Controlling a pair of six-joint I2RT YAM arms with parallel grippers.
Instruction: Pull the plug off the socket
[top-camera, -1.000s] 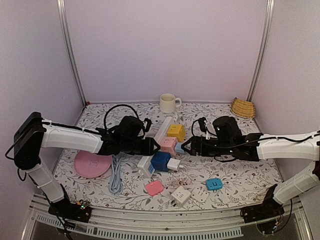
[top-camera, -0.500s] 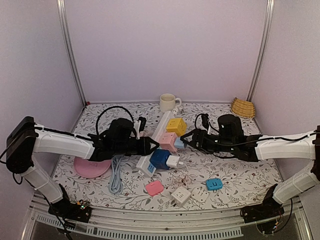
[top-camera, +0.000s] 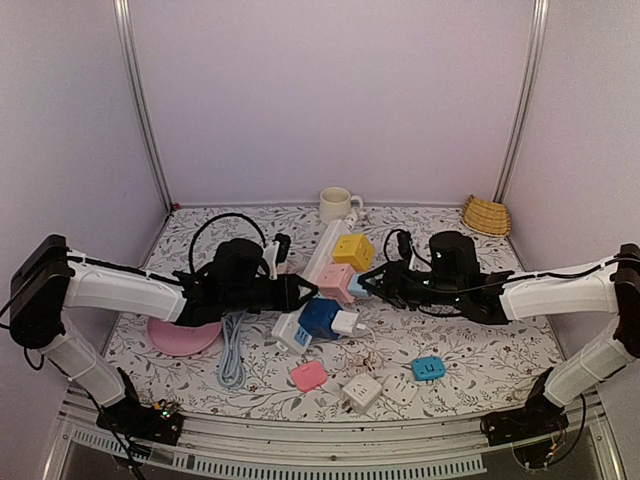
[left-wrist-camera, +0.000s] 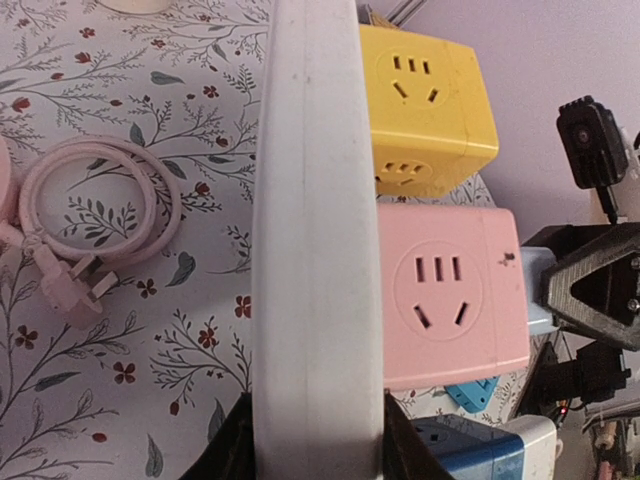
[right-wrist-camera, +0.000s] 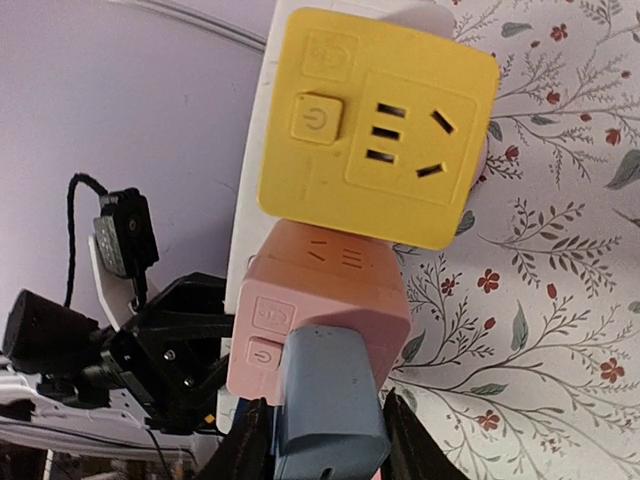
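Above the flowered bench (top-camera: 480, 350), the white power strip (left-wrist-camera: 315, 250) runs straight out from the left tool (left-wrist-camera: 318, 445), which is clenched around its middle. The pink socket cube (right-wrist-camera: 320, 300) sits just beyond the right tool (right-wrist-camera: 322, 440), which grasps the light-blue plug (right-wrist-camera: 325, 390) seated against that cube's face.

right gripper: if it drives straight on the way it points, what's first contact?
The blue plug sits between the fingers of the right gripper; straight beyond it, probably the pink cube socket it is plugged into.
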